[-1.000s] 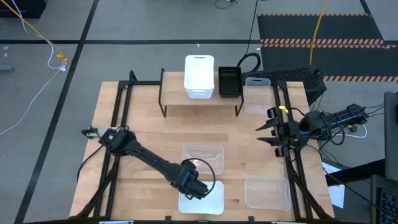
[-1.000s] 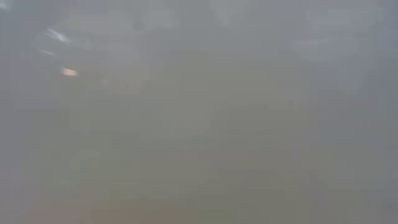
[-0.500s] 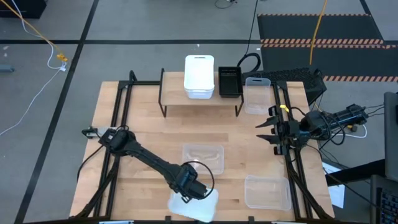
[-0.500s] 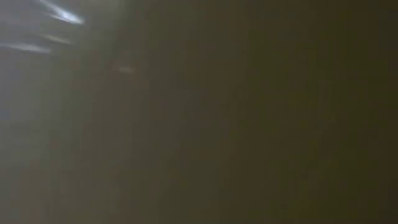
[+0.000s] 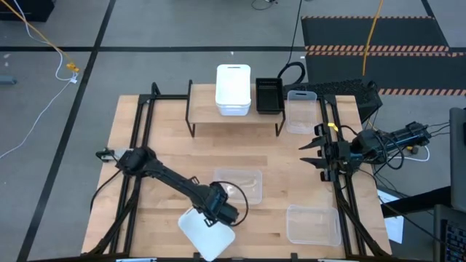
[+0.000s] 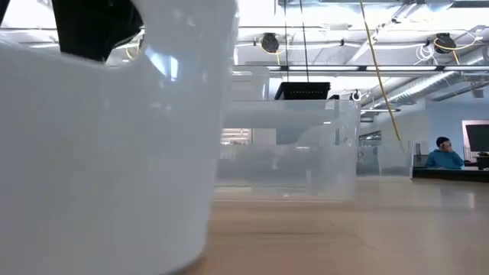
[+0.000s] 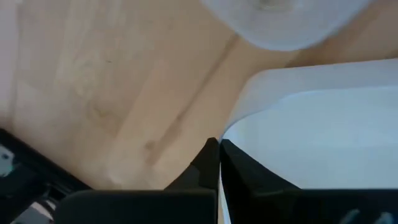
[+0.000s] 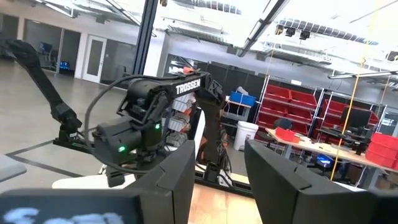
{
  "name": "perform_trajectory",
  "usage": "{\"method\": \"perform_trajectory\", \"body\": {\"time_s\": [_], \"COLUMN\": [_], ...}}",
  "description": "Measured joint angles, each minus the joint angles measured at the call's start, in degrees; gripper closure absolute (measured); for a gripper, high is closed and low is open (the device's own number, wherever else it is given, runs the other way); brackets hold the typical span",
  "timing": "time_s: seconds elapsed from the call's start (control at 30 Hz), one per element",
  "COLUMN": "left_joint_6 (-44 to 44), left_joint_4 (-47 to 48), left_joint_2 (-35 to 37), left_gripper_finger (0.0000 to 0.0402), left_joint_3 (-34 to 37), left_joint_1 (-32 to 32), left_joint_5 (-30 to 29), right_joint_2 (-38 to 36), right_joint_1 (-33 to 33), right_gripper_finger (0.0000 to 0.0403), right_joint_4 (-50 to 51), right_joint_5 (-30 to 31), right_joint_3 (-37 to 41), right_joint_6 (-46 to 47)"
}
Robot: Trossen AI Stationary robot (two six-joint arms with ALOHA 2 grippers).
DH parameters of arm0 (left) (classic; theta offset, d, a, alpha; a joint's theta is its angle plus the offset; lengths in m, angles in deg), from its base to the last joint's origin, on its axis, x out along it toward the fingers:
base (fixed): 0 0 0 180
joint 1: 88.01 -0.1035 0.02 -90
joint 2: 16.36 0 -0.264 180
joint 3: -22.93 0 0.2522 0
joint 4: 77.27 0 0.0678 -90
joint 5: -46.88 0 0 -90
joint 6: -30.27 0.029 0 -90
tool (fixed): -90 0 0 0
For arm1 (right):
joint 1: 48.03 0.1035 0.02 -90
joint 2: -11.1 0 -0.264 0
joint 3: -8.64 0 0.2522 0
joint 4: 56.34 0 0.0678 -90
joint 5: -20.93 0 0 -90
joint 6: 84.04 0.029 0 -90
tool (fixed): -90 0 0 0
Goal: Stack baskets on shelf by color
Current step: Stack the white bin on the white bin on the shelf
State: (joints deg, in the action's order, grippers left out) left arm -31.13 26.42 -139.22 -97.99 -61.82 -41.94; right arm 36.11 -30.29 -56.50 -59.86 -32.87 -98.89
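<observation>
Presently the white basket (image 5: 206, 231) in hand sits at the near edge of the table (image 5: 153, 149), left of centre, turned askew to the table's sides. The left gripper (image 5: 220, 212) is clamped on its rim: the left wrist view shows the two dark fingers (image 7: 239, 168) pressed together over the white wall (image 7: 323, 124). In the low view the same basket (image 6: 99, 145) fills the left of the field, close to the camera; whether it is lifted clear of the wood cannot be told.

Just beyond the held basket lies a clear basket (image 5: 237, 184), near the table's centre, and a second clear basket (image 5: 313, 224) rests at the near right corner. A third clear one (image 5: 302, 111) stands at the far right, beside the shelf (image 5: 211, 114). On the shelf top another white basket (image 5: 233, 89) stands at about the middle, with a black basket (image 5: 268, 95) just to its right.

The right gripper (image 5: 312, 156) waits at the right edge of the table, its fingers (image 8: 177, 180) spread apart and holding nothing.

Step in hand, as judged: pick-up of a white basket for the white stack. The next move is to let go of the basket and shift the left gripper for a new grip; after that comes raising the basket above the clear basket in its path, carrying it to the far side, squaring its long axis with the white basket on the shelf, and lowering it so that it nests on top. A grip on one rim alone may let the basket tilt, so level carriage matters before release.
</observation>
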Motion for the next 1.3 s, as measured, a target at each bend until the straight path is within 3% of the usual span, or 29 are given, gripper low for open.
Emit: {"method": "perform_trajectory", "body": {"time_s": [0.3, 0.43, 0.53, 0.67, 0.77, 0.97, 1.3], "left_joint_6": [-2.4, -7.0, -9.1, -6.7, -6.2, -13.1, -10.7], "left_joint_4": [0.0, -2.6, -17.5, -42.3, -51.9, -46.0, -45.2], "left_joint_2": [7.9, 13.9, 16.5, 14.5, 11.0, 4.5, 3.1], "left_gripper_finger": [0.0303, 0.0252, 0.0221, 0.0198, 0.0193, 0.0192, 0.0192], "left_joint_3": [3.7, 3.6, 3.8, 6.7, 7.6, 7.7, 7.6], "left_joint_1": [-2.6, -2.4, 0.5, 4.2, 4.9, 4.9, 3.9], "left_joint_5": [-2.6, -8.4, -13.9, -15.8, -12.6, 2.8, 5.9], "right_joint_2": [0.0, 0.0, 0.0, -0.1, -0.3, -0.8, -1.0], "right_joint_1": [0.0, 0.0, 0.0, 0.0, 0.0, 0.0, 0.0], "right_gripper_finger": [0.0271, 0.0271, 0.0271, 0.0271, 0.0271, 0.0271, 0.0271], "right_joint_4": [0.1, 0.2, 0.3, 0.0, -0.3, 0.0, 0.4], "right_joint_5": [0.0, 0.0, 0.0, 0.1, -0.1, -0.2, -0.1], "right_joint_3": [0.0, 0.0, 0.0, 0.0, 0.0, 0.0, 0.0], "right_joint_6": [-0.8, -0.9, -0.9, -0.9, -0.4, 0.4, -0.8]}}
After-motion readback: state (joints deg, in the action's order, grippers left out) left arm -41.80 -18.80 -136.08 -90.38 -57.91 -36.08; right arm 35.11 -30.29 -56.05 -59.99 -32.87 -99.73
